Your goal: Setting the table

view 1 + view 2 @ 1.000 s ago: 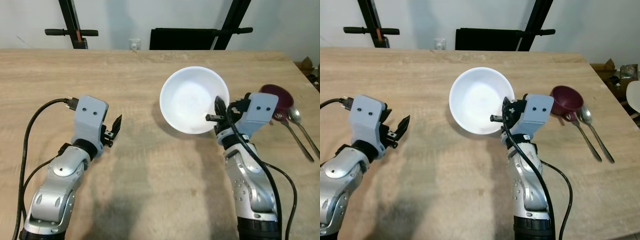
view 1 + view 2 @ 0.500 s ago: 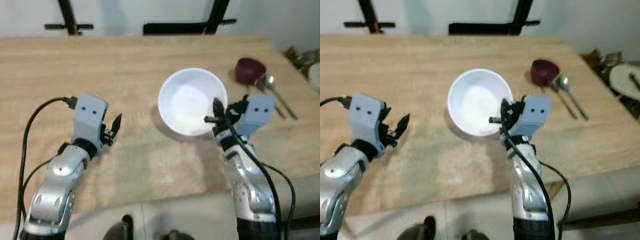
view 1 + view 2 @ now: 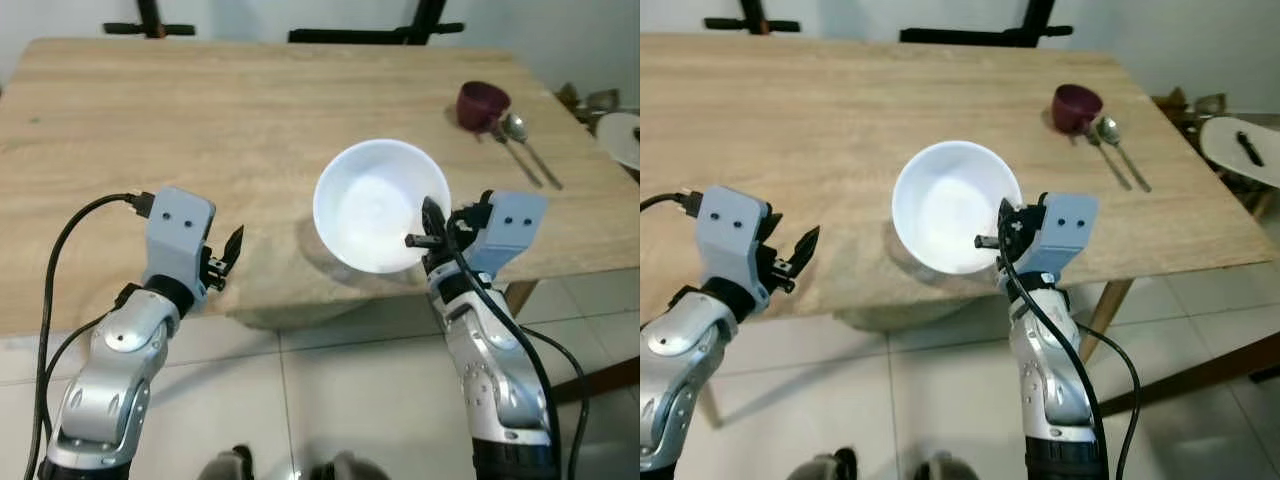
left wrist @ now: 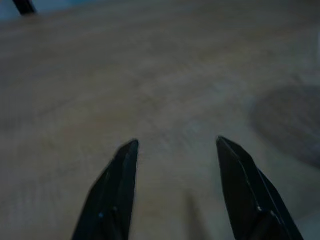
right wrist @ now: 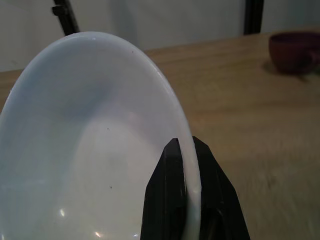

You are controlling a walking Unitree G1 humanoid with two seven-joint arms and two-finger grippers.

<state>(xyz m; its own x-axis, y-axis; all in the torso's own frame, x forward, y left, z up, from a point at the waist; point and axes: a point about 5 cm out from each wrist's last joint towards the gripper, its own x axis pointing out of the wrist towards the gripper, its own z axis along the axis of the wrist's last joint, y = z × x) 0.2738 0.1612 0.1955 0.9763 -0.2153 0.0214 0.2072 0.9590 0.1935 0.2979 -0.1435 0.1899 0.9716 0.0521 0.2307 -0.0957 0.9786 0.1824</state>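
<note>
One white bowl (image 3: 378,205) was held above the near edge of the wooden surface (image 3: 200,120), its rim pinched between the two fingers of the right pincer (image 5: 186,185), with only a thin rim contact seen in the right wrist view. The bowl was carried tilted, its opening turned toward the camera. The left pincer (image 4: 175,185) was seen with its fingers apart and empty, hovering over the near part of the surface. A dark red cup (image 3: 481,103) and two spoons (image 3: 528,150) lay close together at the far right corner. Slippage was judged the chief risk: a rim-only grip on a smooth bowl could rotate or release, and a drop near the edge could send it to the tiled floor (image 3: 330,400).
</note>
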